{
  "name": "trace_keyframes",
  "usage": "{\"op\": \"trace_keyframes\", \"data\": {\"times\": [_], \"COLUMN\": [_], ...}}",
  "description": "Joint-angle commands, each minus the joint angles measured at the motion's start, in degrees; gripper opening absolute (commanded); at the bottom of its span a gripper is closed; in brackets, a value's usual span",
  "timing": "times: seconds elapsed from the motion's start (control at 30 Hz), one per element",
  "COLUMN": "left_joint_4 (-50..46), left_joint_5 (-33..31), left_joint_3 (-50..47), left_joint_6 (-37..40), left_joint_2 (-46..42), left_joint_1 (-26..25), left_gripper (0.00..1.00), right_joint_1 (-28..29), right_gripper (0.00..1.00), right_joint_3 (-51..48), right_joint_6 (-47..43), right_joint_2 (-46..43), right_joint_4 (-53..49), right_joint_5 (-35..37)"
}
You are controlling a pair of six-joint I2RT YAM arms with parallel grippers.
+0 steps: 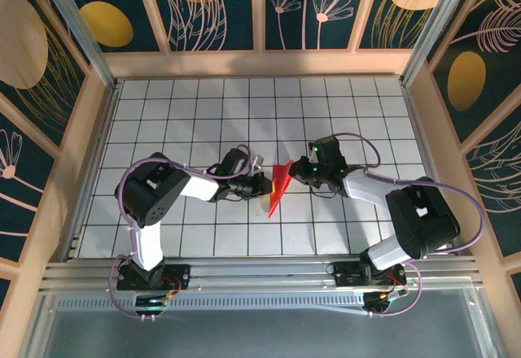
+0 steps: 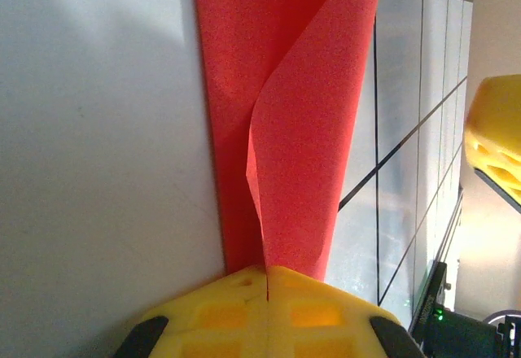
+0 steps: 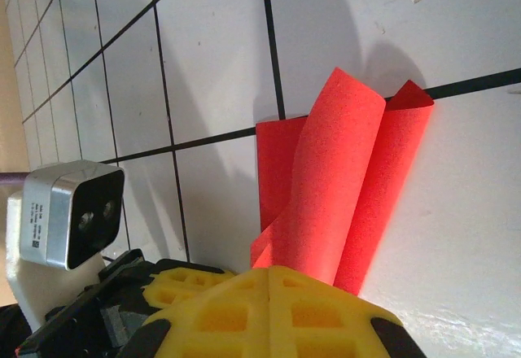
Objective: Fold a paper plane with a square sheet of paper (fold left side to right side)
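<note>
Red paper (image 3: 342,179), clenched by left tool (image 2: 267,272) and right tool (image 3: 270,270), curls in wrist views.

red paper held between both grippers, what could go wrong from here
The left gripper and right gripper are each shut on the thin red sheet of paper from opposite sides, so pulling apart could tear it. The sheet bows in a loose curl rather than lying flat, so pressing down might set a crooked crease.

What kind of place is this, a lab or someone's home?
Probably a purpose-built robot test booth, not a home: a white grid-tiled tabletop, floral wall panels boxing it in, and an aluminium rail along the near edge.
</note>
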Motion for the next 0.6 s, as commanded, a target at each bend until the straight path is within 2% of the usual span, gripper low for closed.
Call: {"op": "trace_keyframes", "data": {"times": [0.0, 0.57], "left_joint_4": [-4.39, -6.14], "left_joint_5": [-5.80, -6.69], "left_joint_3": [0.47, 0.98], "left_joint_6": [2.00, 2.12], "left_joint_2": [2.20, 2.54], "left_joint_1": [-0.75, -0.73], "left_gripper": [0.00, 0.00], "right_joint_1": [0.42, 2.71], "right_gripper": [0.00, 0.00], "right_joint_3": [2.06, 4.04], "right_joint_6": [-0.21, -0.03], "right_joint_2": [1.80, 7.85], "right_joint_4": [1.41, 2.14], "right_joint_5": [-1.45, -1.42]}}
